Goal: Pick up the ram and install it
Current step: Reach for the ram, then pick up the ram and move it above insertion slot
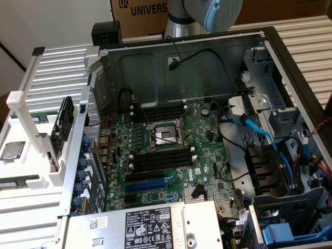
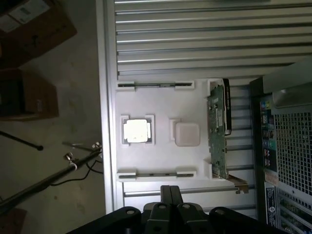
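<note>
**Where is the ram?**
The long, thin green circuit-board ram stick (image 1: 18, 182) (image 2: 155, 174) stands on edge in a clip holder of a flat white plastic tray (image 1: 31, 168) (image 2: 161, 156). The tray lies on the pale slatted metal table (image 2: 195, 39), outside the computer. A second green stick (image 1: 44, 118) (image 2: 155, 85) sits in a matching holder across the tray. A square silver processor chip (image 1: 13, 150) (image 2: 136, 130) lies between them.

**And the hand?**
In the wrist view the black two-fingered hand (image 2: 170, 195) hangs above the tray edge, nearest the first stick. Its fingers are pressed together with nothing between them.

**What does the exterior view add?**
It shows the open grey metal computer case (image 1: 207, 62), lying beside the tray toward the exterior view's right. Inside, the green motherboard (image 1: 205, 155) carries long black memory slots with white end clips (image 1: 161, 160). The grey-and-blue robot arm (image 1: 207, 13) shows behind the case's far wall.
</note>
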`<state>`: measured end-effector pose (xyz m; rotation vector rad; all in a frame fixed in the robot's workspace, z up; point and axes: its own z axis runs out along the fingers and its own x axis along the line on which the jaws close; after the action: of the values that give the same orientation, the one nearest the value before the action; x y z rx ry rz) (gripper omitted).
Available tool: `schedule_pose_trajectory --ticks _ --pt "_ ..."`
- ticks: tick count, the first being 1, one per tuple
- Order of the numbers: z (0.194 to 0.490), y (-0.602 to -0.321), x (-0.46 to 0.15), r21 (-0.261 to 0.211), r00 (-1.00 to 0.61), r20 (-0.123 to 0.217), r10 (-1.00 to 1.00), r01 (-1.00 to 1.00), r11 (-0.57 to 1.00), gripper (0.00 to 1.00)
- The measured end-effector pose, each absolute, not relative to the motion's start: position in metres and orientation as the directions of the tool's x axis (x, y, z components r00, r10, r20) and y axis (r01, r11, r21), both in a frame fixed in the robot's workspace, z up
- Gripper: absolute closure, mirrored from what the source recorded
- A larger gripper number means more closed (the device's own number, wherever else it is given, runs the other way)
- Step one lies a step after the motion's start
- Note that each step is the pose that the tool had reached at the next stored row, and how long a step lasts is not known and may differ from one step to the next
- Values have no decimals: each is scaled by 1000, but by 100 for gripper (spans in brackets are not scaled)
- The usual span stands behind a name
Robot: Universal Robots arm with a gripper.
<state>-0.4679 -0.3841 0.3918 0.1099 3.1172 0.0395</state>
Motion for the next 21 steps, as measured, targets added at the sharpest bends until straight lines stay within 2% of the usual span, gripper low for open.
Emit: schedule_pose_trajectory --ticks 21 --pt "392 -384 -477 26 -997 -22 69 68 997 90"
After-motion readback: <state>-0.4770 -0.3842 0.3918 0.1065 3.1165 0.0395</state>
